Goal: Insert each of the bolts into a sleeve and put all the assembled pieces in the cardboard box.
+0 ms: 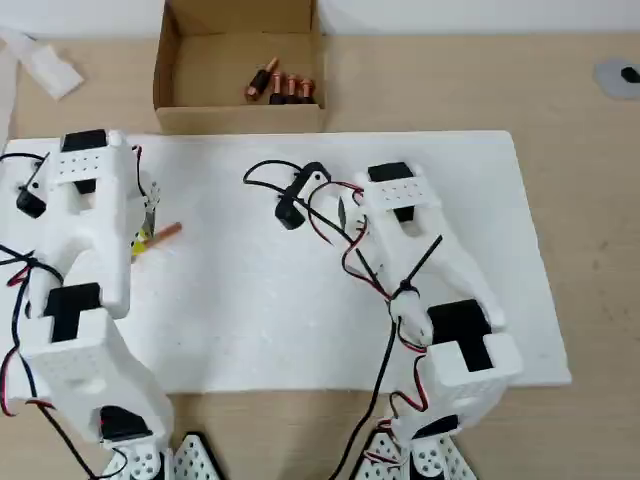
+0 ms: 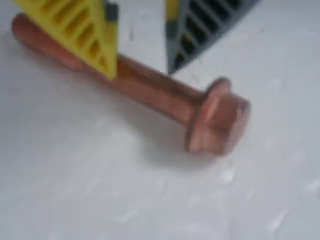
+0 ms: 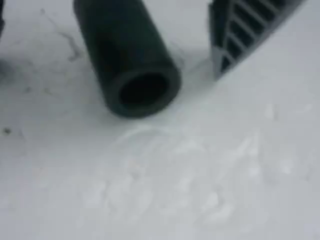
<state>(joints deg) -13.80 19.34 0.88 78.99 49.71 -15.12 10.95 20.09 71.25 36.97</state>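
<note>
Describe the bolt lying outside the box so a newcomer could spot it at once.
Start at the white foam mat next to the cardboard box. Near the mat's left side, at the left gripper, lies a copper-coloured bolt with a flanged head. Unlike the pieces in the box, it is bare, with no dark sleeve on it.

White mat [image 1: 260, 320] on wooden table [image 1: 590, 200]

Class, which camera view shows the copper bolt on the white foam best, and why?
The left wrist view: the bolt lies close up, shank and flanged head clear, between the left gripper's fingers. The high view shows it small beside that gripper. The right wrist view faces a dark sleeve.
</note>
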